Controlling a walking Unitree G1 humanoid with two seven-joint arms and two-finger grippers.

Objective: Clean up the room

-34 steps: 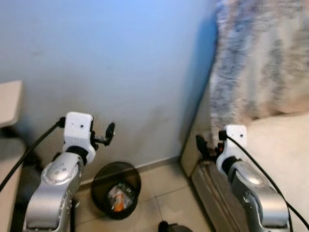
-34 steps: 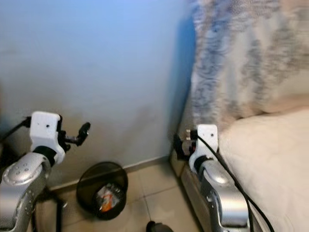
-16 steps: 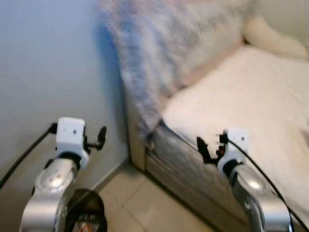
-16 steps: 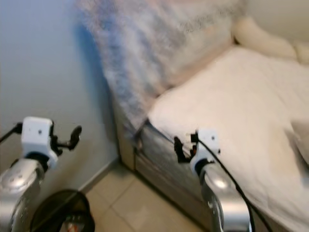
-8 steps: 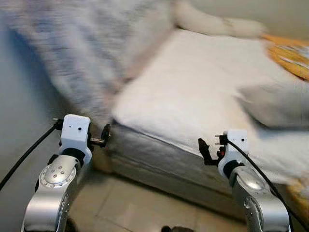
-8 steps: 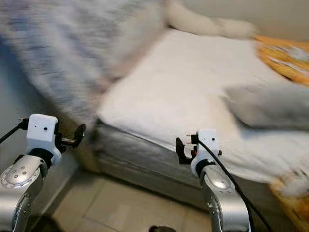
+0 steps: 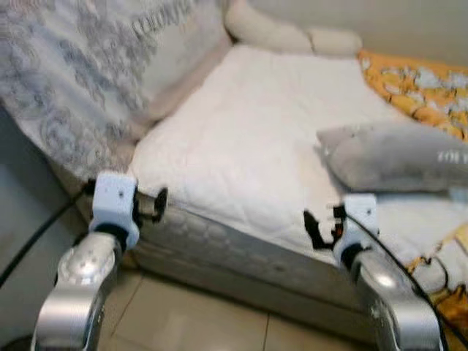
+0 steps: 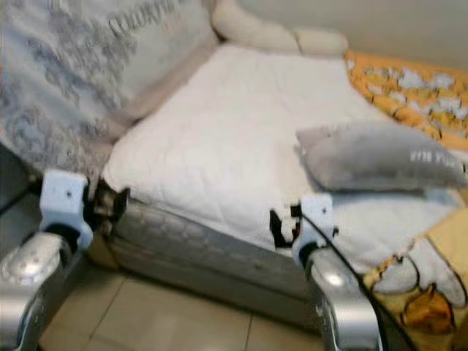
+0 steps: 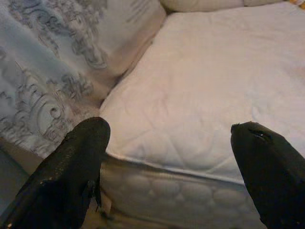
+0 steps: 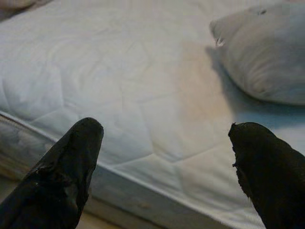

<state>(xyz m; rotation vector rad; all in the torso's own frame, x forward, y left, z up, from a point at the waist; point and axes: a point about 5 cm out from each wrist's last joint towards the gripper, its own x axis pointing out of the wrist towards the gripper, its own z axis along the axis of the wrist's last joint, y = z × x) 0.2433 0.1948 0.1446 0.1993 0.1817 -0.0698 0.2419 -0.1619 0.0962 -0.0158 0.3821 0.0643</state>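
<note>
Beside the bed's near edge, we now face the white mattress (image 7: 241, 139), having turned from the wall and its waste bin. Our left gripper (image 9: 167, 157) and right gripper (image 10: 162, 162) hover wide and empty, while a grey pillow (image 7: 395, 157) near the right edge awaits tidying.

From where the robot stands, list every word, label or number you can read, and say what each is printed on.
Patterned blanket: a line of printed lettering near its top edge, too blurred to read.
Grey pillow: a short white marking near its right end, too small to read.
Yellow bedding: printed pictures, no legible words.
Nothing here can be quoted with confidence.
</note>
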